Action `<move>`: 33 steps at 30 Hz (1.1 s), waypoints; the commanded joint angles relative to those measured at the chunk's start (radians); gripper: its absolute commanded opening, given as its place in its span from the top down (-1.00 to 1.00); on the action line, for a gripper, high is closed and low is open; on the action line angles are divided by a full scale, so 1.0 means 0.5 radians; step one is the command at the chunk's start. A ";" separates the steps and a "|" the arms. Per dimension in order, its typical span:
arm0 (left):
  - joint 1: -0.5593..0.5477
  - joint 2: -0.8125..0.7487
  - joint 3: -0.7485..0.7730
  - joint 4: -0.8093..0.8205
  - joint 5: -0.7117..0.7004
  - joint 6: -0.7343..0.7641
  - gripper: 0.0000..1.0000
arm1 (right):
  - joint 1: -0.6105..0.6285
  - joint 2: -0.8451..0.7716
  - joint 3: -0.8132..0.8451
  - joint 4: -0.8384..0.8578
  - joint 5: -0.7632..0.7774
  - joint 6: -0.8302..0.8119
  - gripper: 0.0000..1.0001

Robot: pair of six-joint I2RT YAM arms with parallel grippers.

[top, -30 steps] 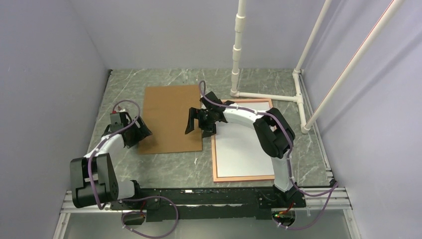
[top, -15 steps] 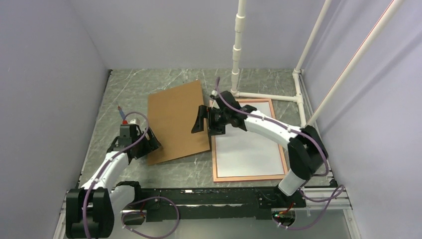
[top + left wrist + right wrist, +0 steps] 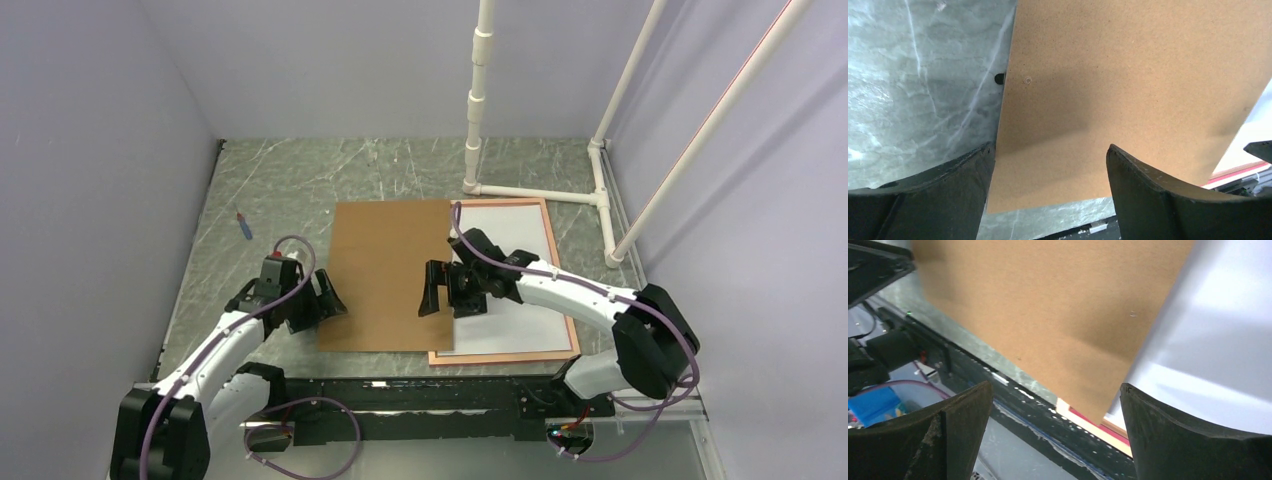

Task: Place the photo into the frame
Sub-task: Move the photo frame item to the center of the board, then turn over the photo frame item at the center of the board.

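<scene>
Now, on the grey marbled desk [image 3: 270,180], the brown backing board [image 3: 385,270] has slid right and nearer over the last second. It lay tilted and clear of the frame [image 3: 510,201]; it now lies square, its right edge covering the frame's left rail. The photo [image 3: 510,240] rests inside the frame, white back up, its left margin under the board. The board appears to be on its way to close the frame over the seated photo, but it is not yet aligned.

The right gripper [image 3: 447,297] hangs above the board's right edge, jaws wide and holding nothing. The left gripper [image 3: 328,303] has followed to the board's near-left corner, jaws wide, with the board's left edge between its fingers in the wrist view. A small blue marker [image 3: 243,226] lies apart, far left.
</scene>
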 commanded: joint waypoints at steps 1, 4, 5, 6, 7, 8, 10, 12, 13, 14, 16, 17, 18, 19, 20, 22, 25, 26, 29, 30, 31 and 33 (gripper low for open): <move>-0.018 -0.030 0.028 -0.067 0.026 -0.079 -0.71 | -0.073 -0.114 -0.089 -0.027 0.135 -0.063 -0.99; -0.018 0.006 0.046 -0.083 -0.046 -0.063 -0.71 | -0.179 -0.151 -0.146 0.044 0.046 -0.082 -0.99; -0.018 0.022 0.052 -0.081 -0.052 -0.057 -0.71 | -0.216 -0.156 -0.156 0.079 0.002 -0.092 -0.99; -0.018 0.042 0.051 -0.067 -0.046 -0.051 -0.71 | -0.251 -0.156 -0.165 0.113 -0.042 -0.096 -0.99; -0.018 0.061 0.048 -0.049 -0.034 -0.044 -0.70 | -0.279 -0.152 -0.177 0.152 -0.085 -0.097 -0.99; -0.018 0.080 0.043 -0.032 -0.017 -0.041 -0.69 | -0.310 -0.142 -0.189 0.198 -0.152 -0.097 -0.99; -0.018 0.110 0.021 0.004 0.012 -0.035 -0.67 | -0.356 -0.108 -0.212 0.296 -0.261 -0.086 -0.99; -0.018 0.125 -0.008 0.042 0.040 -0.037 -0.64 | -0.383 -0.065 -0.241 0.405 -0.346 -0.057 -0.99; -0.019 0.130 -0.021 0.059 0.052 -0.038 -0.63 | -0.399 -0.027 -0.255 0.459 -0.382 -0.038 -0.99; -0.018 0.133 -0.036 0.076 0.060 -0.039 -0.62 | -0.410 0.000 -0.269 0.508 -0.416 -0.020 -0.99; -0.019 0.136 -0.057 0.095 0.077 -0.038 -0.60 | -0.419 0.052 -0.285 0.596 -0.457 0.013 -0.98; -0.020 0.137 -0.063 0.103 0.083 -0.036 -0.59 | -0.421 0.079 -0.287 0.626 -0.470 0.027 -0.97; -0.020 0.138 -0.071 0.110 0.091 -0.035 -0.57 | -0.420 0.104 -0.288 0.649 -0.483 0.035 -0.96; -0.022 0.141 -0.076 0.117 0.098 -0.035 -0.57 | -0.422 0.124 -0.285 0.672 -0.496 0.042 -0.95; -0.021 0.144 -0.081 0.128 0.105 -0.034 -0.56 | -0.421 0.145 -0.282 0.693 -0.505 0.051 -0.95; -0.021 0.150 -0.090 0.148 0.120 -0.035 -0.55 | -0.421 0.181 -0.271 0.721 -0.517 0.059 -0.93; -0.021 0.162 -0.095 0.164 0.136 -0.032 -0.53 | -0.422 0.214 -0.253 0.763 -0.552 0.073 -0.92; -0.021 0.166 -0.098 0.166 0.138 -0.029 -0.53 | -0.421 0.219 -0.247 0.765 -0.552 0.073 -0.91; -0.021 0.172 -0.106 0.171 0.128 -0.026 -0.53 | -0.424 0.216 -0.252 0.776 -0.566 0.087 -0.91; -0.021 0.175 -0.111 0.179 0.133 -0.028 -0.52 | -0.424 0.208 -0.267 0.808 -0.583 0.104 -0.90; -0.020 0.180 -0.119 0.190 0.138 -0.029 -0.52 | -0.424 0.190 -0.280 0.842 -0.607 0.118 -0.89; -0.021 0.189 -0.128 0.203 0.146 -0.027 -0.51 | -0.425 0.137 -0.308 0.921 -0.645 0.158 -0.83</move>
